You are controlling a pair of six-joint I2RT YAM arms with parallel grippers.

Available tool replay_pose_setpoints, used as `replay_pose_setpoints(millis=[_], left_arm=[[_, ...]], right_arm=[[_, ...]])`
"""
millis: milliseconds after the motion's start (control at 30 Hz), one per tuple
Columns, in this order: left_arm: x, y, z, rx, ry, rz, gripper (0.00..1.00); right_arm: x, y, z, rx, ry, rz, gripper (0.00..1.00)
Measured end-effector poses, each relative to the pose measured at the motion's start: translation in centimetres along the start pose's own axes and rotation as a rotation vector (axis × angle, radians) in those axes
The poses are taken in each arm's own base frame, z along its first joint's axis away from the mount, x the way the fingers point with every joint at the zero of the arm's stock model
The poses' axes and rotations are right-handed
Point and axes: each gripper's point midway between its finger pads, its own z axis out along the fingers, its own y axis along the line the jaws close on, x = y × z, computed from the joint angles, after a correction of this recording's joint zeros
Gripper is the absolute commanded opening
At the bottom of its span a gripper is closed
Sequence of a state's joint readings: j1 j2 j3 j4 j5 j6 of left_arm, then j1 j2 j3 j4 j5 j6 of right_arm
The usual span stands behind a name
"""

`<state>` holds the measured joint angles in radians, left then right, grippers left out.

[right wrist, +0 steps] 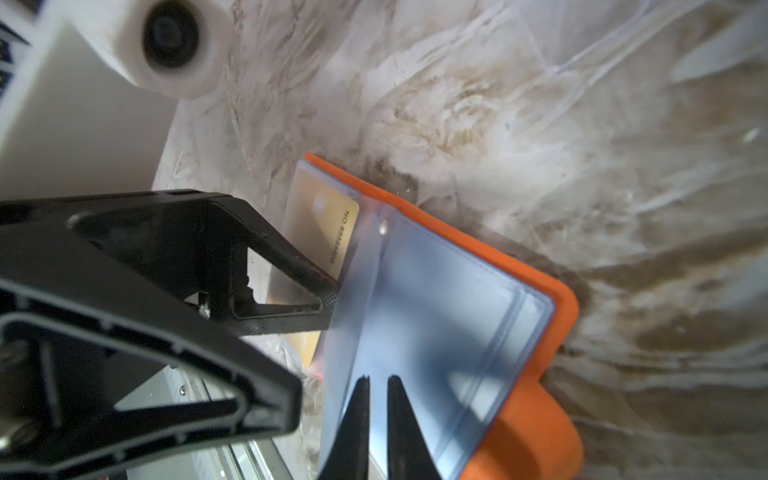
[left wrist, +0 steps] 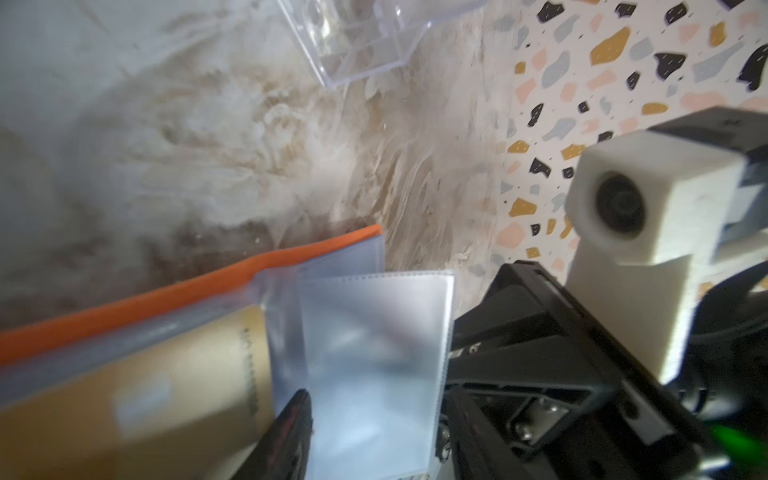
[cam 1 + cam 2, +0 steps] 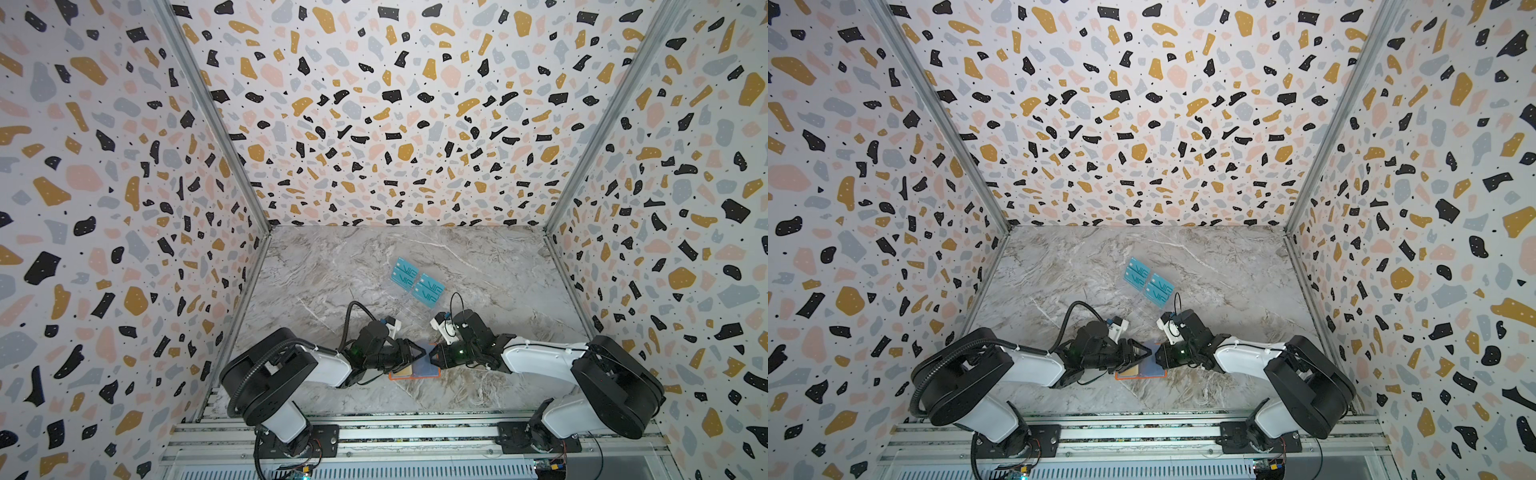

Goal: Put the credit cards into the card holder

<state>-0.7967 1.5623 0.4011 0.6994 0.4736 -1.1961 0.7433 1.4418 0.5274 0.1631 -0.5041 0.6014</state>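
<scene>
The orange card holder (image 3: pixel 415 377) (image 3: pixel 1142 376) lies open near the table's front middle, its clear sleeves (image 1: pixel 436 316) showing. A gold credit card (image 1: pixel 328 224) (image 2: pixel 166 382) (image 3: pixel 402 371) sits in a sleeve on its left half. My left gripper (image 2: pixel 374 440) (image 3: pixel 419 353) is open above the holder, a raised clear sleeve (image 2: pixel 374 353) between its fingers. My right gripper (image 1: pixel 376 395) (image 3: pixel 433 356) faces it, shut on that sleeve's edge. Several teal VIP credit cards (image 3: pixel 417 282) (image 3: pixel 1150 282) stand farther back.
A transparent acrylic tiered stand (image 2: pixel 361 37) (image 3: pixel 405 309) holds the teal cards just beyond both grippers. Patterned walls (image 3: pixel 124 249) close in the marble table (image 3: pixel 332 270) on three sides. An aluminium rail (image 3: pixel 415 432) with both arm bases runs along the front.
</scene>
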Motion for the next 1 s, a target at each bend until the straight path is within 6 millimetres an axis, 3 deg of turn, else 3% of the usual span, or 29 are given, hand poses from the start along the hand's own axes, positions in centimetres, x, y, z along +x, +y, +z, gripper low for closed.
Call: replay_pose_setpoints(millis=[167, 433, 567, 833, 1000], left_arm=[[-0.4, -1.0, -0.8, -0.028, -0.009, 0.017, 0.66], [-3.1, -0.5, -3.9, -0.250, -0.106, 0.079, 0.65], [-3.6, 0.4, -5.3, -0.310, -0.126, 0.091, 0.60], [-4.1, -0.6, -7.3, -0.294, -0.165, 0.121, 0.34], [-3.0, 1.0, -6.7, -0.307, -0.123, 0.102, 0.18]], right_arm=[[-0.3, 1.0, 0.3, -0.034, 0.001, -0.021, 0.13], [0.2, 2.0, 1.8, -0.077, 0.038, -0.047, 0.13], [-0.4, 2.8, 2.2, -0.099, 0.037, -0.063, 0.13], [-0.6, 3.7, 3.6, -0.112, 0.060, -0.089, 0.13], [0.1, 2.9, 4.6, -0.097, 0.087, -0.075, 0.12]])
